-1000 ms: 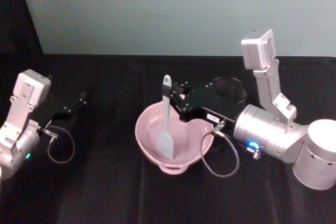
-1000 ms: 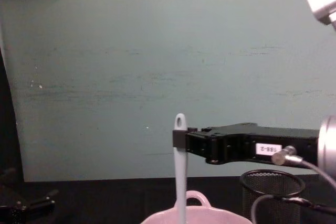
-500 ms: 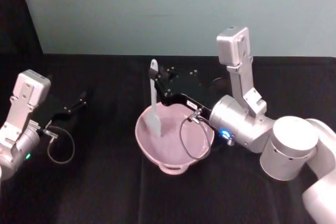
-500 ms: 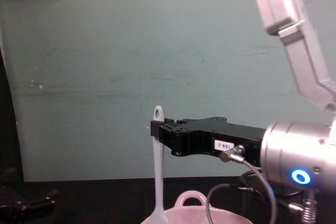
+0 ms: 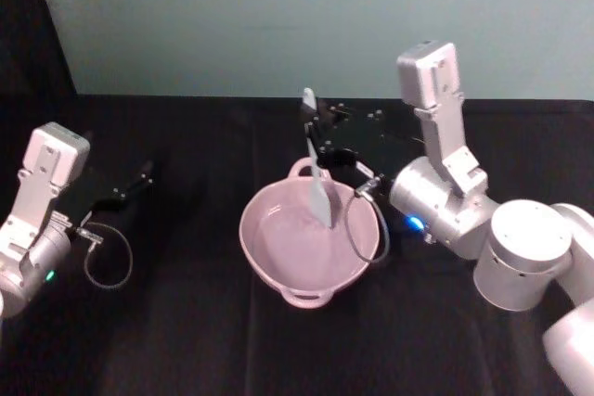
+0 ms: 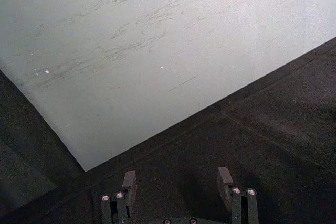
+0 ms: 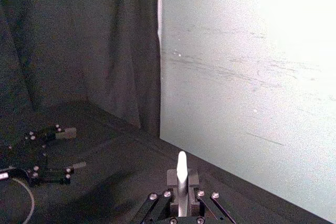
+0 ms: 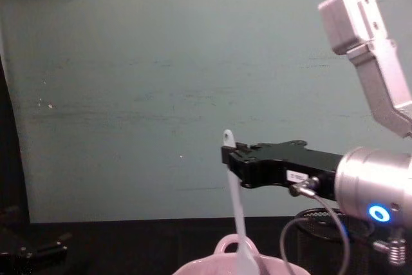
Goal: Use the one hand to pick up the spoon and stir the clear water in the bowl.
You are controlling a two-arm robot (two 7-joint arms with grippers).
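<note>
Black table (image 5: 186, 340) — bowl (image 5: 264, 261) atop; teal wall (image 5: 232, 25)

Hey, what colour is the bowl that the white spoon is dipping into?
The glossy loop-handled bowl is pale pink; the head view shows it best.

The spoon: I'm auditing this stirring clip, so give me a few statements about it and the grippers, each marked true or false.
1. The right gripper is shut on the spoon near its handle end. True.
2. The spoon's blade reaches down into the bowl. True.
3. The spoon lies flat beside the bowl. False: it hangs blade-down, slightly tilted.
4. The left gripper holds a second spoon. False: it is open and empty, far to the bowl's left.
</note>
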